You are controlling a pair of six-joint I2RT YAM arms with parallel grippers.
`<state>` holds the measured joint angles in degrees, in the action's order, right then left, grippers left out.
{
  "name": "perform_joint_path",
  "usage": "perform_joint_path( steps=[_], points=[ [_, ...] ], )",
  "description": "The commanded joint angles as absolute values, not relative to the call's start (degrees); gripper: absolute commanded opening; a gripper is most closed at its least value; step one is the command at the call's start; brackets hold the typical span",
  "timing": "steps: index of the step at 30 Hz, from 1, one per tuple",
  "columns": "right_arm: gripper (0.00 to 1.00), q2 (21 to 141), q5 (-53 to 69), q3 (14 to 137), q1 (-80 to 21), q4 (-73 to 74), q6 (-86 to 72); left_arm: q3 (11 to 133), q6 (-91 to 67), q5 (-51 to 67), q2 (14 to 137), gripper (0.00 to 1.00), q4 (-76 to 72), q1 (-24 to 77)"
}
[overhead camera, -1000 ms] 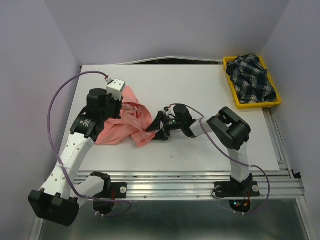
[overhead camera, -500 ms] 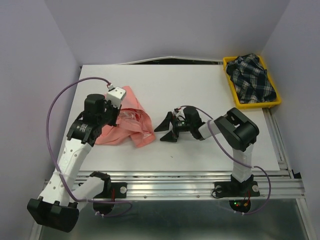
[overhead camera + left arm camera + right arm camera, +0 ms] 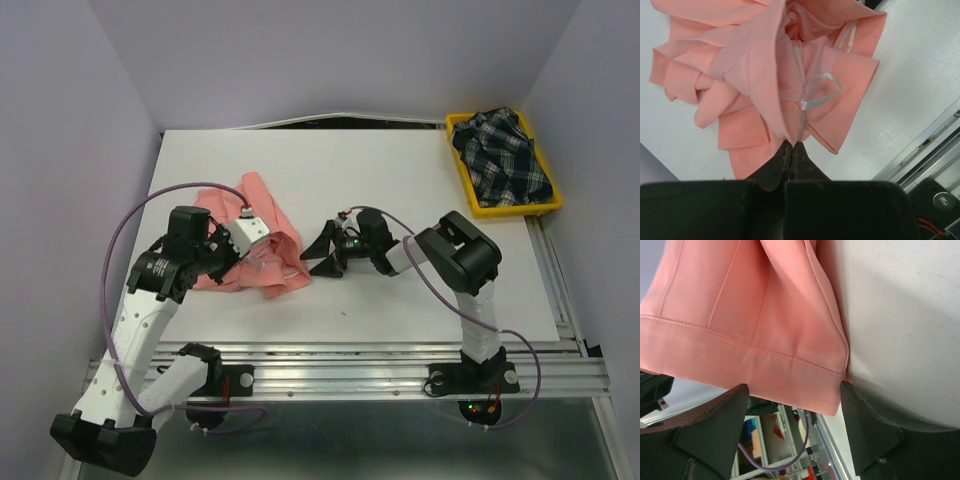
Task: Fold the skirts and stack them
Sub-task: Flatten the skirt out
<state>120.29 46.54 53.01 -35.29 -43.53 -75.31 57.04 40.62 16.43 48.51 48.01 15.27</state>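
Up close, left claw (image 3: 791, 144) pinches skirt (image 3: 760, 55).

skirt (image 3: 283, 265): on table (image 3: 380, 170), left-centre | other skirt (image 3: 503, 155): in tray (image 3: 515, 211), far right corner | right claw (image 3: 312, 256): just right of skirt

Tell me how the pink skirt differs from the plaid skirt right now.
The pink skirt is plain salmon; the plaid skirt is dark with white lines. The pink skirt lies bunched on the table, the plaid skirt in the yellow tray. The left gripper pinches the pink skirt; no gripper touches the plaid skirt. Both are crumpled, not folded.
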Motion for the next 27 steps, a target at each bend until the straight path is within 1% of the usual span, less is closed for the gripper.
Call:
perform_joint_path(
  steps=[1,2,3,6,7,8,10,11,12,15,19,20,22,23,24,26,27],
  points=[
    [0.78,123.1,45.5,54.8,-36.5,-31.6,-68.8,55.8,43.8,18.0,49.2,0.0,49.9,15.0],
    [0.76,123.0,45.2,55.3,-36.5,-29.3,-66.6,55.5,43.7,17.9,49.1,0.0,49.7,15.0],
    [0.75,122.8,43.9,56.8,-36.5,-24.0,-64.4,55.4,43.7,17.7,49.1,0.0,49.7,15.0],
    [0.7,122.4,41.4,59.1,-37.5,-16.2,-57.7,54.8,43.2,17.0,48.7,0.0,49.3,15.0],
    [0.67,122.6,41.1,59.8,-38.1,-15.0,-56.4,54.8,42.7,16.4,48.4,0.0,48.6,15.0],
    [0.66,122.9,39.8,60.7,-38.1,-9.6,-54.9,54.6,41.3,15.9,48.0,0.0,48.2,15.0],
    [0.66,122.9,38.1,62.3,-38.6,-4.8,-52.2,54.4,40.1,14.5,47.6,0.0,47.2,15.0],
    [0.68,121.8,37.0,62.1,-38.6,-2.2,-51.6,54.4,39.6,14.4,47.0,0.0,47.3,15.0],
    [0.68,121.2,35.0,62.0,-38.6,-1.2,-51.2,54.4,39.4,14.3,46.8,0.0,47.3,15.0],
    [0.66,121.5,36.4,61.0,-38.6,-2.0,-52.6,54.1,38.9,14.3,46.1,0.0,47.4,15.0],
    [0.52,124.5,38.5,63.2,-39.3,-3.1,-52.6,54.1,38.2,14.3,46.1,0.0,46.8,15.0],
    [0.41,125.1,38.9,64.4,-39.3,-3.2,-52.6,54.2,37.9,14.4,46.1,0.0,46.6,15.0],
    [0.3,125.5,39.9,65.4,-39.3,-3.3,-51.6,54.2,36.8,14.7,46.3,0.0,46.3,15.0],
    [0.13,125.2,40.1,65.8,-39.3,-3.3,-51.3,54.1,36.5,15.0,46.2,0.0,46.1,15.0],
    [0.02,123.6,40.3,66.3,-38.6,-3.3,-51.1,54.1,36.1,15.2,46.2,0.0,45.9,15.0],
    [0.01,121.1,40.5,66.2,-37.2,-3.4,-50.5,54.2,34.9,15.4,46.0,0.0,45.2,15.0],
    [0.01,117.9,40.5,66.1,-34.9,-3.4,-50.2,54.4,34.5,14.9,46.0,0.0,44.5,15.0]
  ],
)
